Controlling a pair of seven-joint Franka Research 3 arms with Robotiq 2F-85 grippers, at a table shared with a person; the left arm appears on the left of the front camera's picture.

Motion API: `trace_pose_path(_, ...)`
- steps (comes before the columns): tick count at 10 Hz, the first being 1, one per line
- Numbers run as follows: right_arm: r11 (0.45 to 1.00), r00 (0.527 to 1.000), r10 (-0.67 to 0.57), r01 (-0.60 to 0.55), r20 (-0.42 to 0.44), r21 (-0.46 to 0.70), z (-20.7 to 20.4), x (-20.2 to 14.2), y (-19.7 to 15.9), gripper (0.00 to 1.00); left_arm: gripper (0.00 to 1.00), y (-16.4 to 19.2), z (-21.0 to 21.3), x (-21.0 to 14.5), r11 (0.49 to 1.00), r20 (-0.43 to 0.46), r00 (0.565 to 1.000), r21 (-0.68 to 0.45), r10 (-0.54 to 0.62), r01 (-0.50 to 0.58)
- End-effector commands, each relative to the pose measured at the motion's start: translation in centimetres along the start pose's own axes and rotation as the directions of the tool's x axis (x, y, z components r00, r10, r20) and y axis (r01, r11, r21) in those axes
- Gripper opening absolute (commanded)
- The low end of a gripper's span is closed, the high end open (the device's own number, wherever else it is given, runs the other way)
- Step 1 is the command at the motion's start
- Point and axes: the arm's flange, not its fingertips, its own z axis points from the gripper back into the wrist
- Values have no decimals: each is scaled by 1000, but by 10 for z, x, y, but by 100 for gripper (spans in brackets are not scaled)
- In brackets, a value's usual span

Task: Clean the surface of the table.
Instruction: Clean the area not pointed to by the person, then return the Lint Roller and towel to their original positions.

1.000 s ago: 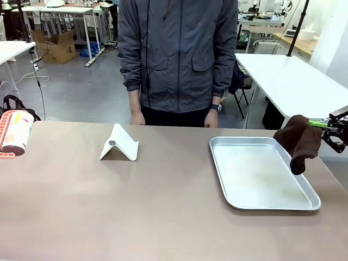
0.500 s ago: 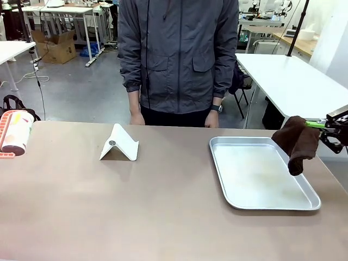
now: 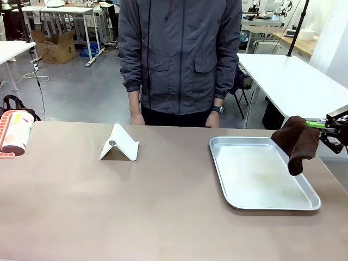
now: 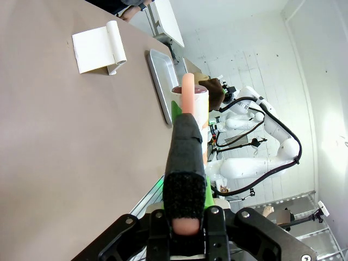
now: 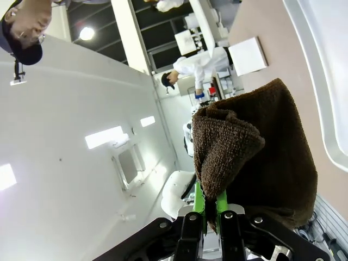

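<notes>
- The right gripper [image 3: 312, 124] is pinching a brown cloth [image 3: 298, 142] tight between its green pads, out by the right edge of the worktop [image 3: 163, 212]; the cloth is hanging in a bunch, seemingly over the far right corner of the metal tray [image 3: 255, 174] and touching nothing
- The worktop, matte and brownish, is lying wide and mostly bare, carrying the tray on its right side, a white folded stand [image 3: 118, 143] toward the far left of middle, and an orange-framed roll [image 3: 13, 133] at its left edge
- The left gripper [image 4: 187, 130] is looking closed on that roll's peach handle in the left wrist view, well apart from the cloth
- The step in hand, as I judge it, is bringing the cloth down for wiping; it is worth carrying it past the tray's rim to bare worktop before lowering, so the hanging end is not dragging through the tray
- Lowering should be stopping once the bunched cloth is pressing flat, with the fingertips riding clear of the surface
- Long overlapping passes are likely serving best, steering around the stand, which looks light enough to slide
- The person [image 3: 179, 54] is standing just behind the far edge, so strokes are better ending short of it
</notes>
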Motion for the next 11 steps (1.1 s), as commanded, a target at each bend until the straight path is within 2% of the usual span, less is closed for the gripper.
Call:
trace_pose_path(1, 1000, 1000, -5, 5, 3, -8, -2, 2, 4, 0, 21, -4, -1, -1, 1000, 4, 1000, -2, 13, -13)
trace_pose_path(9, 1000, 1000, -5, 5, 3, -8, -2, 2, 4, 0, 21, -4, -1, -1, 1000, 4, 1000, -2, 13, -13)
trace_pose_path(10, 1000, 1000, 0, 0, 0, 0, 0, 0, 0, 9, 21, 0, 0, 0, 1000, 0, 1000, 0, 0, 0)
trace_pose_path(11, 999, 999, -27, 27, 24, 18, -8, 7, 3, 9, 21, -2, -4, 2, 998, 63, 996, -12, 68, -67)
